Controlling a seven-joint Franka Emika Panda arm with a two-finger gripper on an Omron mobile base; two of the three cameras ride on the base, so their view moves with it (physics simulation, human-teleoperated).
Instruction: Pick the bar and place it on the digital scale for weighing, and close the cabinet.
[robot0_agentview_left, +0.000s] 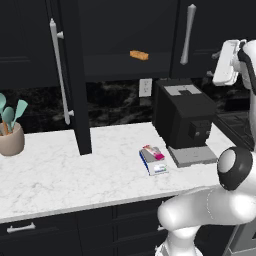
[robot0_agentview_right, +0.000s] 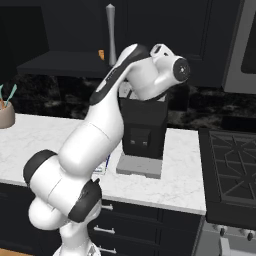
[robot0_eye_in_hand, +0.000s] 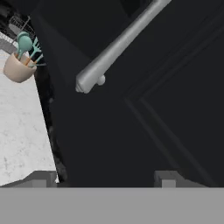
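Observation:
The pink-wrapped bar (robot0_agentview_left: 154, 152) lies on the small blue digital scale (robot0_agentview_left: 156, 167) on the white counter, left of the black machine. The cabinet's (robot0_agentview_left: 125, 30) left door (robot0_agentview_left: 79, 100) stands open, edge-on over the counter, its long silver handle (robot0_agentview_left: 59, 75) on its left face. My gripper (robot0_eye_in_hand: 105, 180) is open, fingertips (robot0_eye_in_hand: 41, 178) wide apart with nothing between them. It faces a dark door panel with a silver bar handle (robot0_eye_in_hand: 118, 48) close ahead. The hand (robot0_agentview_left: 226, 62) is high at the right, far above the scale.
An orange-brown bar (robot0_agentview_left: 139, 55) lies on the open cabinet's shelf. The black machine (robot0_agentview_left: 182, 117) with a grey tray (robot0_agentview_left: 192, 156) stands right of the scale. A beige utensil holder (robot0_agentview_left: 11, 137) sits at the counter's left. A stove (robot0_agentview_right: 232, 165) is to the right.

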